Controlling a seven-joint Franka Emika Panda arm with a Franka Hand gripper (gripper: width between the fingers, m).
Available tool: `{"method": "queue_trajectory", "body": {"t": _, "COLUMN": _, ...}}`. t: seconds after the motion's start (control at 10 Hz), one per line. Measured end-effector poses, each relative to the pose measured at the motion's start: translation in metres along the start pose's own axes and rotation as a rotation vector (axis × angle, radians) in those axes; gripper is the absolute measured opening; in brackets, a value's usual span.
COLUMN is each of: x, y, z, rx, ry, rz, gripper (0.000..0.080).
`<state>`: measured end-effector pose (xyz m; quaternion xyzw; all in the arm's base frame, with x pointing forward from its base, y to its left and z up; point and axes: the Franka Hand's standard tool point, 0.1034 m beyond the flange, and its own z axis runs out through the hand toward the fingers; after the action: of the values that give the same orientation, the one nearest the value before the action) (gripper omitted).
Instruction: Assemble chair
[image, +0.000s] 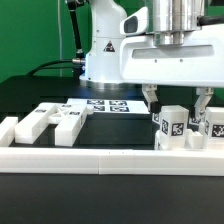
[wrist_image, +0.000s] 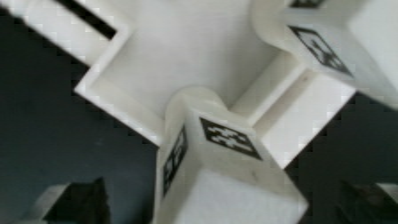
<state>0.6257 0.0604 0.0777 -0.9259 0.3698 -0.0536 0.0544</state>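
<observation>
Two-finger claw (image: 177, 108): open, gripping nothing; the fingers (image: 150, 98) are spread wide and point straight down.
Under the claw: the upright chair pieces (image: 171, 126) stand between the fingers. The wrist view shows a dark gap on either side of the nearest block, so there is no contact.
Orientation: the nearest block stands on end, long axis vertical, top face toward the claw. A stepped flat piece lies beyond it in the wrist view.
Position: at the exterior view's right, on the dark surface (image: 120, 125), just behind the border rail (image: 80, 152).
Second group: the flat chair pieces (image: 45, 122) lie at the exterior view's left, well apart from the claw, with their long axes roughly front to back in that view.
Edges: the rail runs along the whole near edge.
Open room: bare surface between the two groups.
Marker board (image: 110, 105): lies flat behind that gap, in front of the arm (image: 105, 50).
Labels: black-and-white square tags (wrist_image: 231, 138) on the block faces, patterns only. A mark on the arm is too small to read.
</observation>
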Motion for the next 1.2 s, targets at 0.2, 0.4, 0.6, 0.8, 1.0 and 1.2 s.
{"method": "queue_trajectory", "body": {"t": 0.2, "x": 0.0001, "y": 0.0002, "z": 0.0, "rx": 0.0, "ry": 0.0, "rz": -0.192, "gripper": 0.0648}}
{"method": "queue_trajectory", "body": {"t": 0.4, "x": 0.0029, "y": 0.0027, "z": 0.0001, "rx": -0.001, "ry": 0.001, "rz": -0.385, "gripper": 0.0649}}
{"method": "queue_trajectory", "body": {"t": 0.6, "x": 0.0043, "y": 0.0045, "z": 0.0006, "rx": -0.004, "ry": 0.001, "rz": -0.51, "gripper": 0.0649}}
{"method": "queue_trajectory", "body": {"t": 0.8, "x": 0.005, "y": 0.0049, "z": 0.0004, "rx": -0.018, "ry": 0.006, "rz": -0.683, "gripper": 0.0649}}
{"method": "queue_trajectory", "body": {"t": 1.0, "x": 0.0056, "y": 0.0048, "z": 0.0002, "rx": -0.043, "ry": 0.011, "rz": -0.875, "gripper": 0.0649}}
{"method": "queue_trajectory", "body": {"t": 1.2, "x": 0.0056, "y": 0.0053, "z": 0.0007, "rx": -0.044, "ry": 0.01, "rz": -0.899, "gripper": 0.0516}}
